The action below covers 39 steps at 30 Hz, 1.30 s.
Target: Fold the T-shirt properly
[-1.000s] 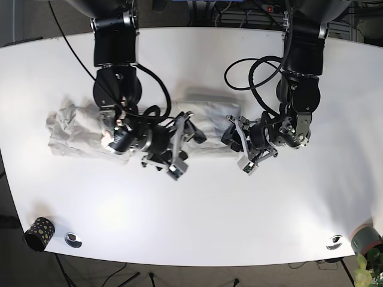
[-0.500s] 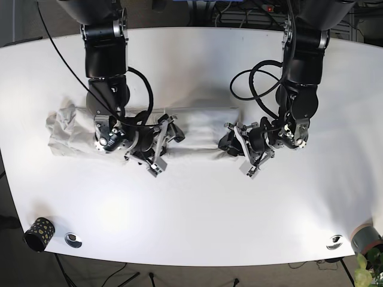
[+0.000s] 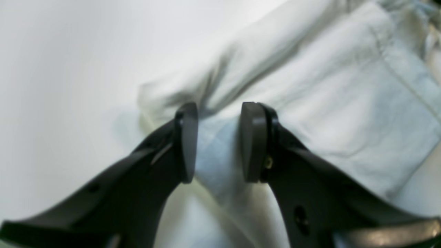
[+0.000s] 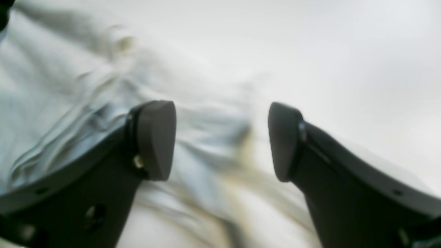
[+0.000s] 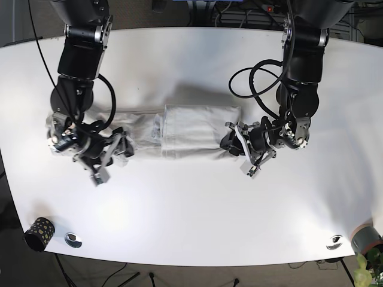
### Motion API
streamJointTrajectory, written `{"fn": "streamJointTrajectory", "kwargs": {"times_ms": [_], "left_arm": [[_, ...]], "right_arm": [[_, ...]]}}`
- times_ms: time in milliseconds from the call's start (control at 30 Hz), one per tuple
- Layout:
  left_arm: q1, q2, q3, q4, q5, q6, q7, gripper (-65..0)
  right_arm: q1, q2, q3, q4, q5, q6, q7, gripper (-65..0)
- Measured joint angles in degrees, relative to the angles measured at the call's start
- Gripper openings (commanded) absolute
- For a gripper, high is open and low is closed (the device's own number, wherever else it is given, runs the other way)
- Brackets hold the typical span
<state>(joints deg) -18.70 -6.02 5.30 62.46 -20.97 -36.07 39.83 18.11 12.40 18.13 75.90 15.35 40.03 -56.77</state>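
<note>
Where the left gripper (image 3: pixel 218 143) meets the shirt (image 5: pixel 179 131), its jaws stand slightly apart with cloth showing between them, at the shirt's right edge in the base view; whether they pinch it cannot be told. The right gripper (image 4: pixel 222 141) is partly open over the rumpled left end, one finger (image 4: pixel 155 137) above cloth, the other over bare table (image 5: pixel 197 221). The shirt lies as a long band mid-table, its right part folded flat. Bare white surface surrounds it on every side.
</note>
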Motion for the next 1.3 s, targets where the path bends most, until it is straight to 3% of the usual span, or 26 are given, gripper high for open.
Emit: {"fn": "streamJointTrajectory", "kwargs": {"times_ms": [200, 433, 667, 767, 933, 1033, 1300], "left_arm": [[-0.3, -0.3, -4.2, 5.3, 0.2, 0.4, 2.5, -45.3], [-0.2, -0.4, -5.5, 8.3, 0.4, 0.5, 3.6, -45.3], [1.9, -0.2, -5.6, 8.8, 0.2, 0.4, 3.7, -45.3], [4.2, -0.2, -5.6, 10.6, -0.5, 0.4, 4.4, -45.3], [5.8, 0.0, -4.9, 16.0, -8.9, 0.4, 4.0, -45.3], [5.7, -0.2, -2.1, 16.6, -11.3, 0.5, 3.3, -45.3], [5.8, 2.4, 4.0, 11.2, -5.5, 0.4, 3.3, -45.3]], "right_arm": [[2.9, 1.3, 16.5, 0.2, -0.3, -0.35, -6.1, -24.7], [6.2, 5.6, 28.3, -2.2, -0.6, -0.44, -11.3, -24.3], [9.8, 10.3, 37.1, -14.5, -0.1, -0.37, -11.2, -5.2], [10.1, 12.4, 41.0, -19.7, -0.6, -0.39, -11.4, -1.6], [10.6, 13.9, 42.9, -22.8, -1.0, -0.57, -9.9, -1.6], [10.7, 13.9, 42.9, -22.8, -0.5, -0.52, -9.3, -1.6], [10.6, 13.8, 43.0, -22.8, -0.6, -0.44, -9.4, -1.6]]}}
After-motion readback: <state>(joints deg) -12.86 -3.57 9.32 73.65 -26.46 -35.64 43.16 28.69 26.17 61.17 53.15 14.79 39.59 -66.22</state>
